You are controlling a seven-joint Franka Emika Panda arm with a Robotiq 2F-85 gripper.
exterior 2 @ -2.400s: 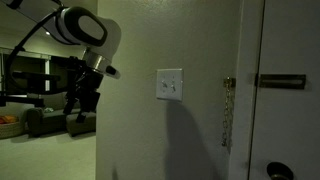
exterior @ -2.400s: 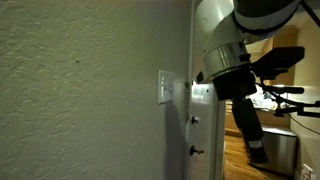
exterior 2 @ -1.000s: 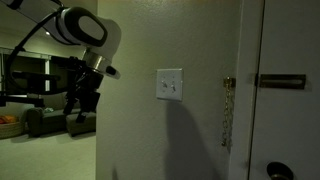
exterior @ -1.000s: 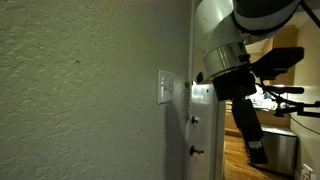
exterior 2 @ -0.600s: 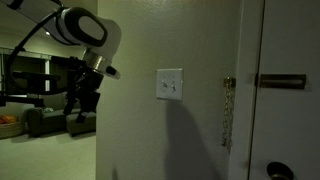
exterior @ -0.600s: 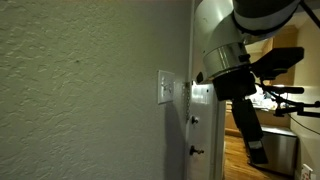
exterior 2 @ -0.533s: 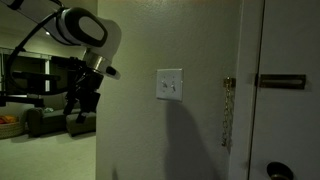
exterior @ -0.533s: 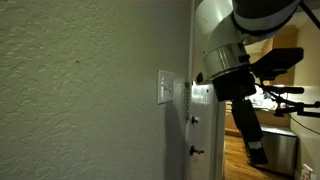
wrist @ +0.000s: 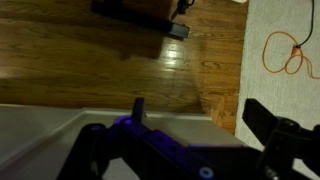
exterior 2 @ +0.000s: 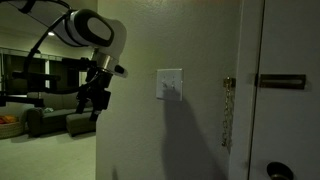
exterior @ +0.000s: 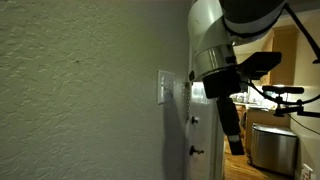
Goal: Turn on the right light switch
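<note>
A white switch plate (exterior 2: 169, 84) with two switches sits on the beige wall; it shows edge-on in an exterior view (exterior: 165, 87). My gripper (exterior 2: 95, 103) hangs off the wall's corner, well apart from the plate and a little lower, pointing down. It also shows in an exterior view (exterior: 234, 138). In the wrist view the gripper (wrist: 200, 115) is open and empty, its two dark fingers (wrist: 138, 108) standing wide apart over the wall's edge and the wooden floor. The switches' positions are too small to tell.
A white door with a chain latch (exterior 2: 227, 110), a bar handle (exterior 2: 279, 82) and a knob (exterior 2: 277, 172) stands beside the plate. A sofa (exterior 2: 45, 120) is behind the arm. An orange cable (wrist: 290, 50) lies on the floor. A metal bin (exterior: 270, 146) stands beyond the arm.
The arm has swung closer to the wall and the switch plate; the gripper sits nearer the wall's corner than half a second ago.
</note>
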